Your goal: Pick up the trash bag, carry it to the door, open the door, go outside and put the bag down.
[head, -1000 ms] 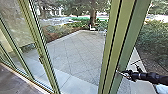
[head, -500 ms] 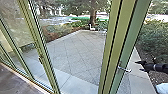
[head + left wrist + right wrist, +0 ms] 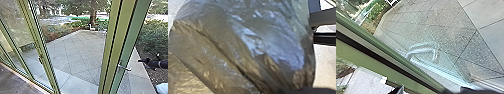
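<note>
1. Trash bag [image 3: 243, 47]: located at the left wrist, large in that wrist camera's view. The film is thin, shiny and creased, with bluish highlights and brownish lower folds.
2. Left gripper [image 3: 303, 91]: a dark, blurred part shows against the bag. Jaw state: cannot be told, nor can the point of grip on the bag.
3. Right gripper [image 3: 144, 62]: positioned beside the door frame [image 3: 133, 32], near the metal handle [image 3: 124, 68] and apart from it. Jaw state: cannot be told, open or closed.
4. Handle: mounted on the green frame, projecting toward the side where the right gripper is. The right wrist view also shows it, as a bent, silvery lever close to the frame.
5. Second upright [image 3: 37, 37]: green, tilted in the head view, and well apart from the door frame. A small metal fitting [image 3: 40, 59] is attached to it.
6. Surroundings: a paved yard [image 3: 77, 50] lies between and beyond the uprights. Shrubs [image 3: 155, 37] and a tree trunk [image 3: 93, 16] stand past the paving, and a brownish floor [image 3: 15, 80] lies on the near side
</note>
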